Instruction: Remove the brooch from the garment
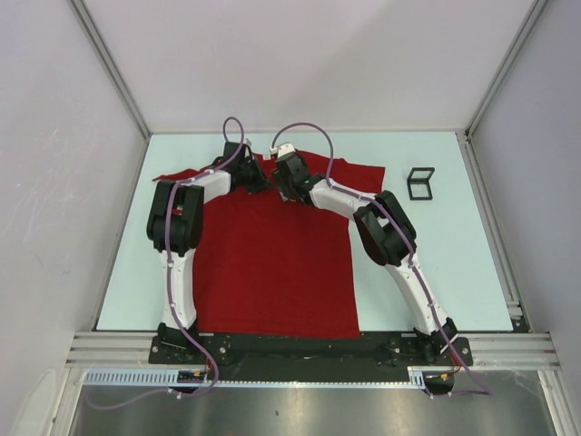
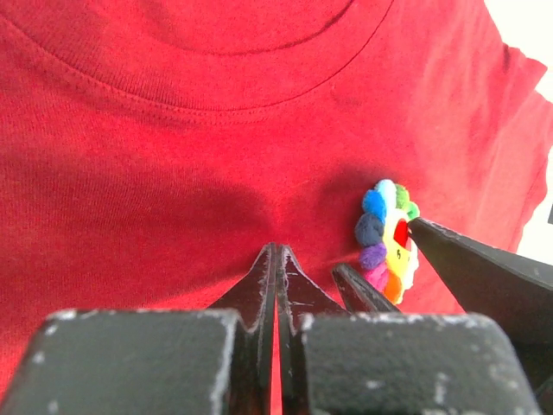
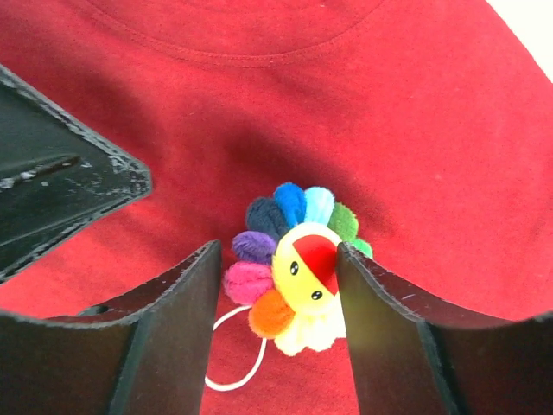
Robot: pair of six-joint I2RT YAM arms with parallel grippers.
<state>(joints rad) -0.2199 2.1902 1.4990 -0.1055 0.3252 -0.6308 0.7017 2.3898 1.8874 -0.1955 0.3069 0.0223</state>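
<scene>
The brooch [image 3: 298,277] is not off yet; it sits on the chest of the red T-shirt [image 1: 272,263], just below the neckline. The right hand [image 3: 276,259] has its jaws wide, one on each side of the flower, close but not clearly clamped. The left hand [image 2: 276,251] is closed, tips down on the cloth just beside it. The pull-off remains. There's bare surface [image 1: 436,272] to the right, with a small black frame [image 1: 420,183] well apart.
</scene>
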